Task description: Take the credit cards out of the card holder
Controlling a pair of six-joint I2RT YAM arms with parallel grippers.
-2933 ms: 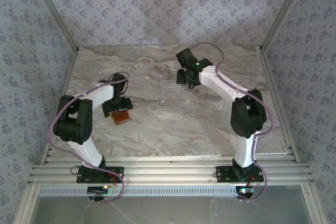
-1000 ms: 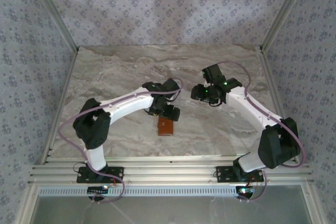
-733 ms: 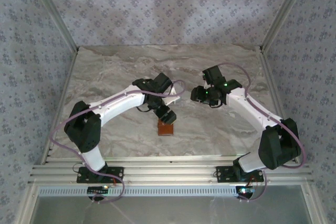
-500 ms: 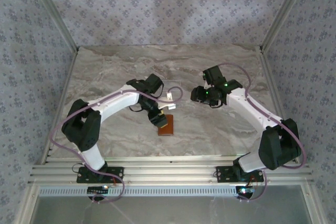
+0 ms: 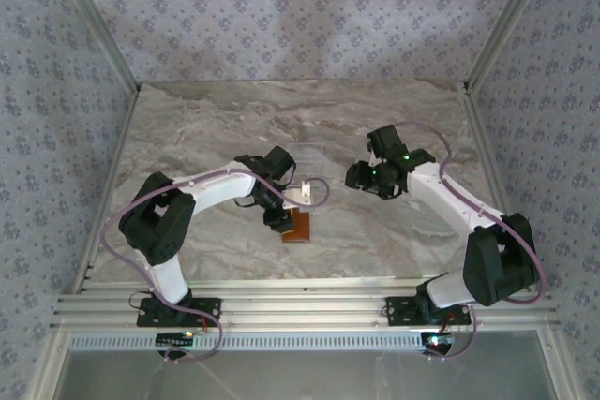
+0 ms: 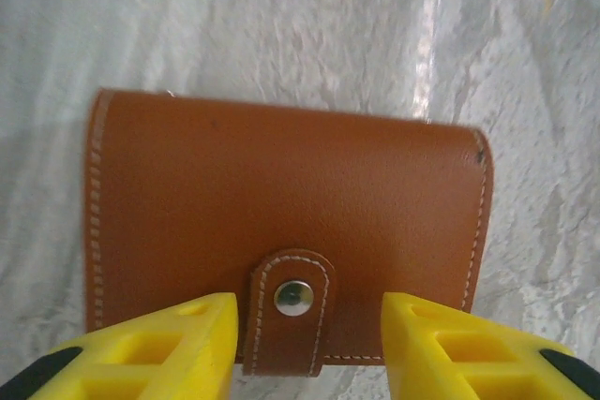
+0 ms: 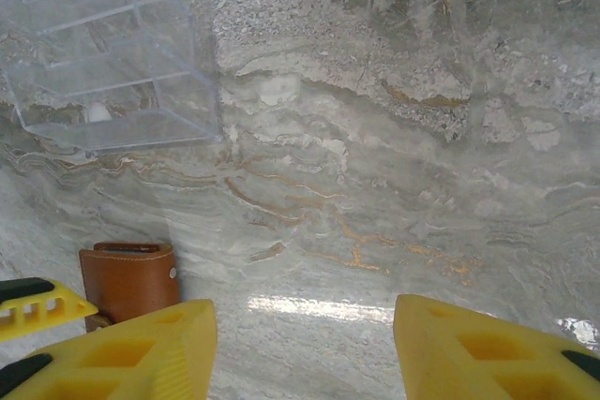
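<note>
Left pincer (image 6: pixel 307 325) has its yellow fingers (image 6: pixel 178 344) apart, one on each side of the snap tab (image 6: pixel 287 344) on the card holder (image 6: pixel 281 194), with a gap on both sides and not clamped on anything. From above it (image 5: pixel 279 218) sits at the left edge of the card holder (image 5: pixel 300 227).

Compared with a second ago, that arm has folded back toward its base. The wallet is on the same patch of the marble table (image 5: pixel 206 128). About three seconds back it was way over on the left, under that same pincer.

Right pincer (image 7: pixel 305 325) is spread wide over bare marble with nothing in it. From above it (image 5: pixel 359 175) has barely shifted in the last second.

Containers: the card holder (image 7: pixel 127 278) lies flat, folded shut, with the snap (image 6: pixel 293 297) done up, so whatever's inside is hidden. The clear plastic rack (image 7: pixel 112 72) stands just beyond it (image 5: pixel 309 152). There's marble showing through its slots, plus one small pale blob low down that I can't make out.
</note>
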